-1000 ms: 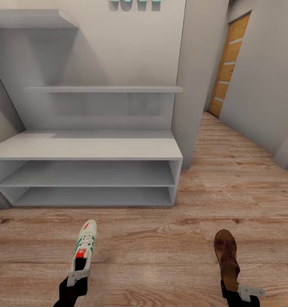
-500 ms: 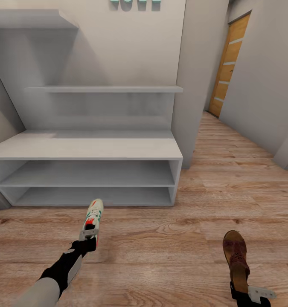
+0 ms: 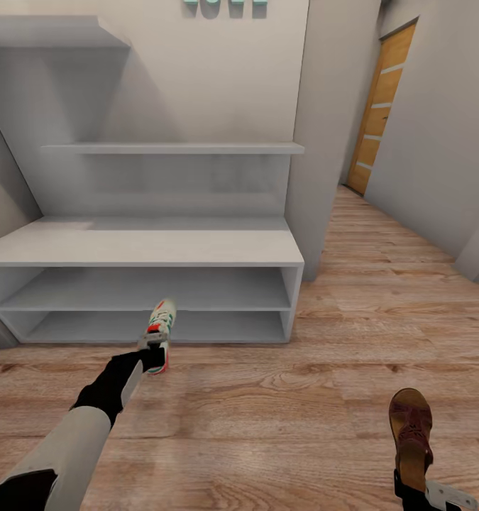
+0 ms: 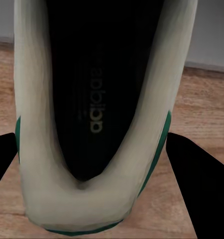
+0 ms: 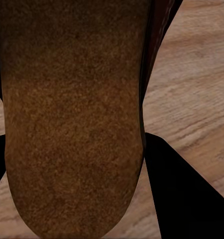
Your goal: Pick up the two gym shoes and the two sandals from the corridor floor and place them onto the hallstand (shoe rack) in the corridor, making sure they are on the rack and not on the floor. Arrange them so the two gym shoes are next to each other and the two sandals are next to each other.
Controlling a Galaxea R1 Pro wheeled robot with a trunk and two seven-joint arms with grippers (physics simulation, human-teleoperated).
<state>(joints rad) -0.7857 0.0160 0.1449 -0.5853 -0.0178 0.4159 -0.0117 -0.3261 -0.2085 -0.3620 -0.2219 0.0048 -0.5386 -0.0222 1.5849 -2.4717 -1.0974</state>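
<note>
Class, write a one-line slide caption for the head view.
Left gripper carries a white green-striped sneaker toward the pale-grey shoe rack.

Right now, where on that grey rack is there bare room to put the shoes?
All of the hallstand looks bare: the long top, and both open shelves between its end walls. The gym shoe, in the left gripper, hangs before the lower shelves. The right gripper holds a sandal over open floor.

Head camera high, facing forward and down at the hallstand [image 3: 147, 248] and corridor floor [image 3: 282, 419], wrist cameras pressed close over gym shoe [image 4: 92, 124] and sandal [image 5: 72, 114], all sharing floor planks
</note>
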